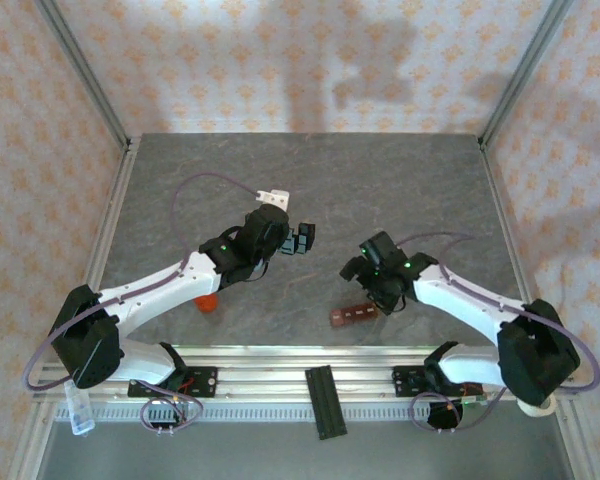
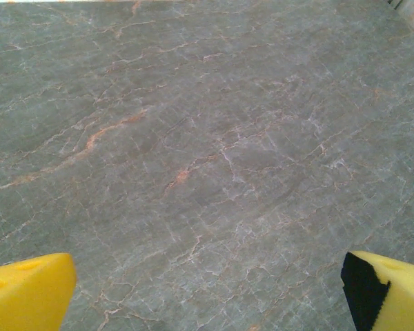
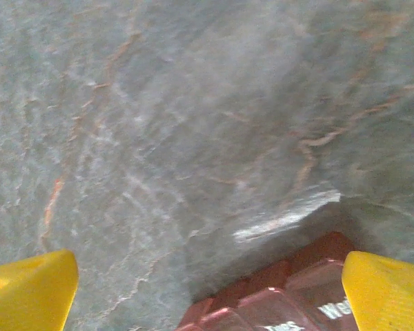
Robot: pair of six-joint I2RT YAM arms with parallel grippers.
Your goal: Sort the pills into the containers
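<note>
**Yellow fingers spread wide, nothing held**

The right gripper (image 3: 207, 293) stands released, with its yellow fingers (image 3: 29, 293) far apart and nothing between them. The containers (image 3: 276, 300), a reddish-brown strip of small lidded cells, lie just under it, with one end beside the right-hand finger. From above, the strip (image 1: 353, 316) rests flat on the grey stone desk (image 1: 430, 190), just nearer than the right gripper (image 1: 355, 266).

The left gripper (image 1: 302, 240) is also released and hovers over bare desk, well apart from the strip. A small orange-red object (image 1: 208, 303) sits beside the left forearm; I cannot tell whether it is a pill.

The likely risks:
- The strip looks light and the desk smooth, so a low pass by the right gripper could push or turn it.
- A sweep of the left forearm could knock the orange object away.
</note>
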